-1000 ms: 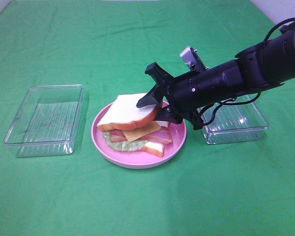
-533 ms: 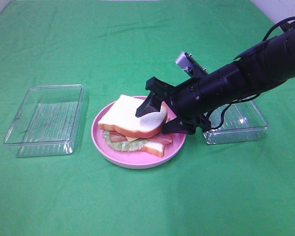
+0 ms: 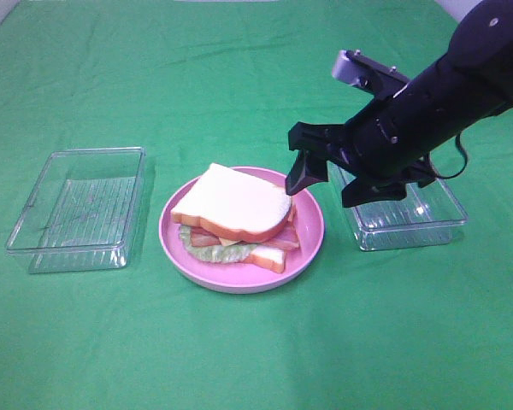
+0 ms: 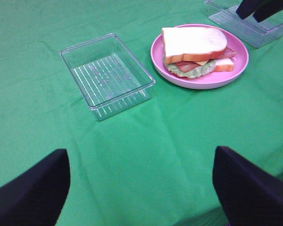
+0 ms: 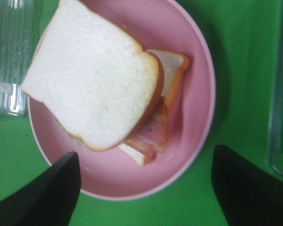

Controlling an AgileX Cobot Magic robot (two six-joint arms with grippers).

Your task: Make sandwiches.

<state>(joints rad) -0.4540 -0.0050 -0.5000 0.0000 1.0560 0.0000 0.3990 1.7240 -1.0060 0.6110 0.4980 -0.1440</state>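
The sandwich [image 3: 235, 213] lies stacked on a round pink plate [image 3: 239, 282]: a white bread slice on top, then bacon, cheese and lettuce, with another slice underneath. My right gripper [image 3: 329, 184] hangs open just above the plate's right rim, holding nothing and clear of the bread. In the right wrist view the top slice [image 5: 92, 77] covers most of the stack, and bacon [image 5: 153, 132] pokes out between the open right gripper [image 5: 146, 188] fingers. My left gripper [image 4: 141, 188] is open over bare cloth, well short of the sandwich [image 4: 195, 47].
One clear plastic tray [image 3: 77, 205] sits left of the plate and another [image 3: 410, 213] sits right of it, under the right arm. Green cloth covers the table. The left wrist view shows the left tray [image 4: 108, 75] beside the plate [image 4: 203, 80].
My right gripper opened and let go of the top bread slice, which settled flat on the stack. The gripper then rose and drew back to the right. The left arm stayed still.
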